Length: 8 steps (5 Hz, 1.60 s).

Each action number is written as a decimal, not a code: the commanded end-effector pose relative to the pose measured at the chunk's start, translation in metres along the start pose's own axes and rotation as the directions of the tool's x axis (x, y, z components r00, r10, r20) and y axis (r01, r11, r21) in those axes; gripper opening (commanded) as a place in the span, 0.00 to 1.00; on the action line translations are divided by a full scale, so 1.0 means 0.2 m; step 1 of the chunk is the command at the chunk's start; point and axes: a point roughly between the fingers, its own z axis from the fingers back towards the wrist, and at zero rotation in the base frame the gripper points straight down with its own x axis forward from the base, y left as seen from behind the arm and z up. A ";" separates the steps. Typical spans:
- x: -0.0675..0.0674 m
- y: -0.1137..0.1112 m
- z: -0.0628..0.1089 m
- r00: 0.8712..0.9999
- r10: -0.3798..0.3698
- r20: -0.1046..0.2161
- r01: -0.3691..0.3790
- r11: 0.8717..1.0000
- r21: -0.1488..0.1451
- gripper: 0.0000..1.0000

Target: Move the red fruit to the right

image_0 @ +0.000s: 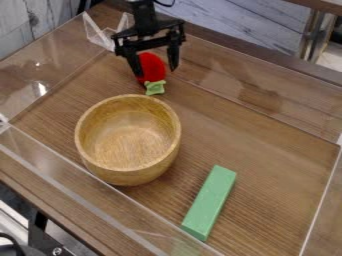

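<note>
We see the tool (148, 58) spread wide over the strawberry (155, 69), one finger on either side of it. The strawberry lies on the bench (254, 117), its green cap toward the bowl (127, 140). We have the bowl just beside it and the green block (209, 202) well apart.

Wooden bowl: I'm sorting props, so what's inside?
Nothing shows inside the wooden bowl except its bare inner surface; whatever lies underneath is covered by the bowl itself.

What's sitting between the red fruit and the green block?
In the camera view, the wooden bowl's right rim is nearby, but bare tabletop separates them.
</note>
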 end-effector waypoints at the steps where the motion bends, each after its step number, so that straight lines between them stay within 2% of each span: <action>1: 0.01 -0.02 0.11 0.999 0.005 0.045 -0.003 0.999 -0.034 1.00; 2: -0.01 0.01 0.13 0.998 0.033 0.047 -0.031 0.998 -0.047 1.00; 4: 0.09 0.09 0.08 0.999 -0.045 0.029 0.047 0.997 -0.064 1.00; 5: 0.05 0.04 0.20 0.997 -0.060 0.046 0.065 0.992 -0.110 0.00; 6: 0.01 0.01 0.31 0.989 -0.143 0.049 0.149 0.976 -0.157 0.00; 7: -0.04 -0.02 0.40 0.971 -0.231 0.053 0.237 0.952 -0.193 0.00; 8: -0.15 -0.05 0.43 0.970 -0.235 0.060 0.242 0.948 -0.207 0.00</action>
